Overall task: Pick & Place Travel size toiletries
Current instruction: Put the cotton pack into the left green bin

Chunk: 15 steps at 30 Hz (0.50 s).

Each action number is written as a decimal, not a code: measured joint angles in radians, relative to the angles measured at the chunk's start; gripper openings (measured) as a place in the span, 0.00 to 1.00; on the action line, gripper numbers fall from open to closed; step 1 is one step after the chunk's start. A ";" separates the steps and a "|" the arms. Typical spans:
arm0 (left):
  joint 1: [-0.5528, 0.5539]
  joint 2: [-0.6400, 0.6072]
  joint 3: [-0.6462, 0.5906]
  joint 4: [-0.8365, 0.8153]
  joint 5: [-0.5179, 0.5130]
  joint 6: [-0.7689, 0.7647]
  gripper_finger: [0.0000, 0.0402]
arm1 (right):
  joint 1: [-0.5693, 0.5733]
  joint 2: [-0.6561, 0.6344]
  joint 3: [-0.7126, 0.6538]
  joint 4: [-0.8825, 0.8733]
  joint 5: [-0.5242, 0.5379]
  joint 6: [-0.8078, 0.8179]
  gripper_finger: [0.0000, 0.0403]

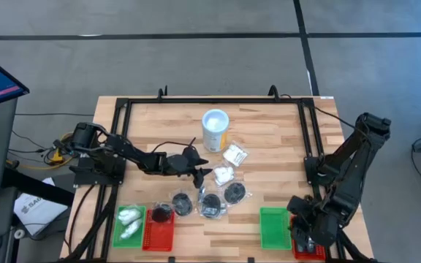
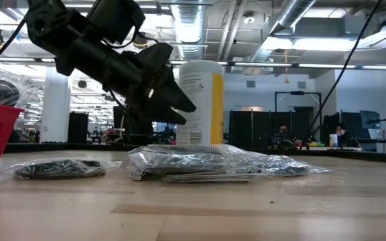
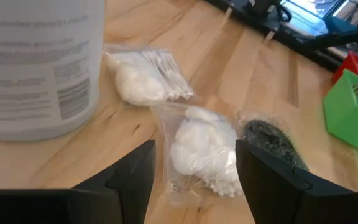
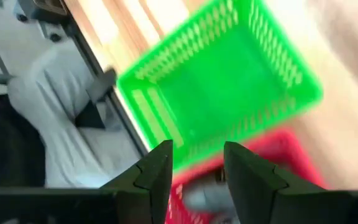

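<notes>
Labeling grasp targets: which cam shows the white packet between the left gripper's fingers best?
Left wrist view: the white packet fills the frame between the open left gripper fingers. High view shows it small, beside the fingertips. Low view can't single it out; right wrist view misses it.

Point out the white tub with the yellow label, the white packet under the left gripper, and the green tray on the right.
White tub point(image 1: 215, 130), high view, lid.
White packet point(image 3: 201, 146), left wrist view, middle.
Green tray point(image 1: 274, 228), high view, floor.
</notes>
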 joint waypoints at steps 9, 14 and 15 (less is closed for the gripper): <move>0.002 0.026 0.000 -0.002 0.015 0.000 0.52 | -0.117 0.003 0.000 0.005 0.029 -0.184 0.33; 0.003 0.026 0.000 -0.054 0.015 0.000 0.52 | -0.175 0.005 0.000 0.030 0.032 -0.278 0.33; 0.005 0.026 0.000 -0.063 0.015 0.000 0.52 | -0.187 0.005 0.000 0.045 0.032 -0.301 0.33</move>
